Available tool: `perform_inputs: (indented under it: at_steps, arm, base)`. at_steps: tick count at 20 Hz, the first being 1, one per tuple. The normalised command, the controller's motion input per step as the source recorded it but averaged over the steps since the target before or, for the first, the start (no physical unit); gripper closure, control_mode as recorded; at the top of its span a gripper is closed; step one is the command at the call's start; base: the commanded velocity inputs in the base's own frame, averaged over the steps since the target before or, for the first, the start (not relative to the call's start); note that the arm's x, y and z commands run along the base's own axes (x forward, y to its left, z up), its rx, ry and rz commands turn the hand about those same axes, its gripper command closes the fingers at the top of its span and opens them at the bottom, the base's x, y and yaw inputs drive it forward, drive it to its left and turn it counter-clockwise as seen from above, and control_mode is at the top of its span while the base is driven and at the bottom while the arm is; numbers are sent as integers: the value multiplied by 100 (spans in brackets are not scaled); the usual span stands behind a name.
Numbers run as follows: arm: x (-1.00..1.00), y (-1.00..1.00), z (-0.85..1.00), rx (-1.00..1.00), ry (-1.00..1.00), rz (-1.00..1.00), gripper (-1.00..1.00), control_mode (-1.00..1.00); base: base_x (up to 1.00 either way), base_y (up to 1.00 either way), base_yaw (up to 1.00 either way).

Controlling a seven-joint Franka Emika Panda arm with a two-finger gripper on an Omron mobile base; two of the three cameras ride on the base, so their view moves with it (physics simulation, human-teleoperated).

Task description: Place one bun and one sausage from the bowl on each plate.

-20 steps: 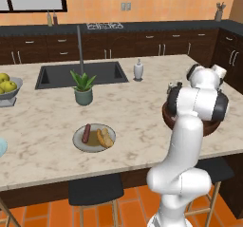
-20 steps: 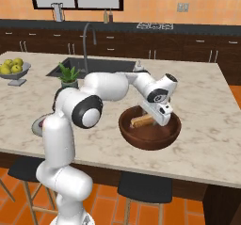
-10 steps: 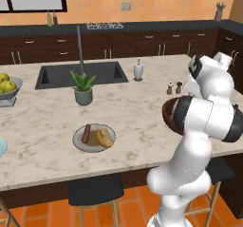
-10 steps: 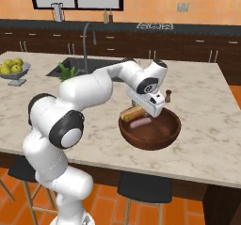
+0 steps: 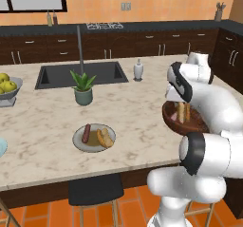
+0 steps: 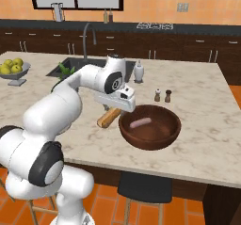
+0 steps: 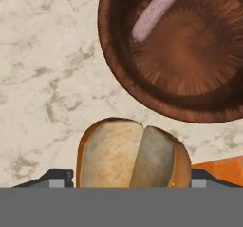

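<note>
A soft, light bun (image 7: 133,155) is gripped across its sides by the tool (image 6: 114,110) just beside the bowl (image 6: 149,129), so gentle pressure is judged wise.

You are in a home kitchen.
Your marble counter (image 5: 42,121) has a sink (image 5: 78,74) with faucet (image 5: 79,43) at 11 o'clock, dark cabinets (image 5: 118,45) and a stove (image 5: 104,26) at 12, stools (image 5: 92,193) underneath.

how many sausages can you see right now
2. One sausage lies inside the wooden bowl; the other sausage sits on the plate beside a bun. None seem hidden.
</note>
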Motion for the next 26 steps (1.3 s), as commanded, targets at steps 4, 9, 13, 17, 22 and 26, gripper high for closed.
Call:
perform_inputs:
  at_steps: [4, 9, 13, 17, 22, 26]
  arm:
    - [-13, 88, 0, -20, 0, 14, 100, -100]
    - [0, 49, 7, -7, 0, 3, 100, -100]
    - [-3, 0, 2, 0, 0, -21, 100, -100]
    - [-2, 0, 0, 1, 0, -16, 100, -100]
    - [0, 0, 0, 0, 0, -6, 100, 100]
    - [0, 0, 0, 0, 0, 0, 100, 100]
  base:
    - [0, 0, 0]
    - [0, 0, 0]
    - [0, 0, 0]
    - [0, 0, 0]
    - [-4, 1, -2]
    - [-36, 79, -1]
